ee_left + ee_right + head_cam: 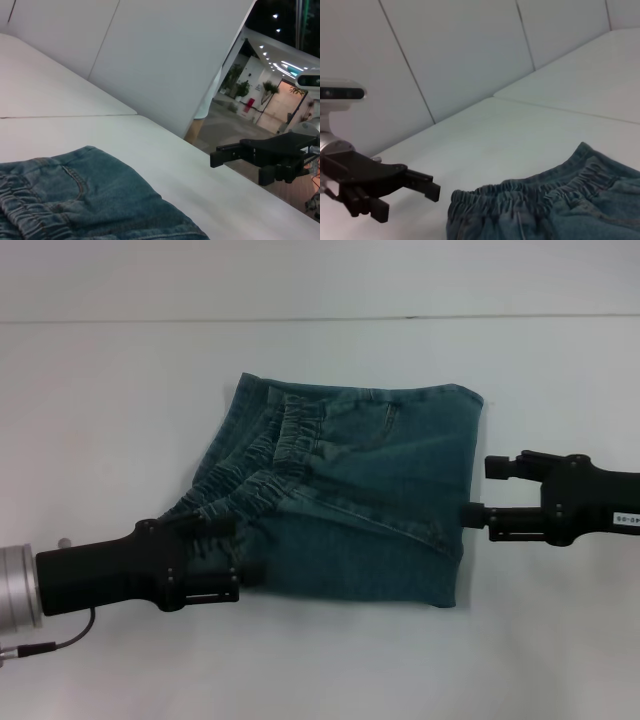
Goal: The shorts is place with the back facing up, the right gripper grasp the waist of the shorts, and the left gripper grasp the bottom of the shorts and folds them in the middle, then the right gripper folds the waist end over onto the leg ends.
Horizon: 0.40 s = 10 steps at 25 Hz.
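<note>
Denim shorts [350,490] lie between both end effectors.

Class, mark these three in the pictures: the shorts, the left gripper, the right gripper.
the shorts [380,500]: head view, on the flat denim panel.
the left gripper [228,558]: head view, midway between its fingertips.
the right gripper [482,495]: head view, midway between its fingertips.

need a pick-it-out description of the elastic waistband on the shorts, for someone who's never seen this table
On the white table, the blue-green denim shorts lie folded between the two black claws. The waist of the shorts runs along their edge nearest the left claw, which has the silver cylinder. It is the only gathered, puckered band; the rest of the denim lies smooth.
</note>
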### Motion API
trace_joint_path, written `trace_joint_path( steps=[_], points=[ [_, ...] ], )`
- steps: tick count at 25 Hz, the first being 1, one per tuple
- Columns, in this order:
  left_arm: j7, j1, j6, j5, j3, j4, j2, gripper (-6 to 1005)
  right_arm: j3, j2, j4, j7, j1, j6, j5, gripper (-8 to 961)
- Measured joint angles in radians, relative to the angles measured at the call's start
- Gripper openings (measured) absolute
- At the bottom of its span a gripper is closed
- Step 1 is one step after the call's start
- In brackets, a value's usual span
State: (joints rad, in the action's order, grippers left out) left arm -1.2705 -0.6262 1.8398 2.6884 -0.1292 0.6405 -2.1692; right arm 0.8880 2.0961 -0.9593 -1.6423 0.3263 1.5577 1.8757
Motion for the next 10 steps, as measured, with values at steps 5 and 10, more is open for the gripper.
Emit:
trace_joint_path(
  steps=[5,10],
  points=[
    [-0.009,0.007,0.001,0.0,0.0,-0.001,0.002,927,0.039,0.001,-0.012,-0.03,0.0,-0.017,0.002,940],
    [-0.028,-0.003,-0.005,0.001,0.001,-0.002,0.004,928,0.059,0.001,-0.014,-0.036,0.008,-0.019,0.004,940]
  ],
)
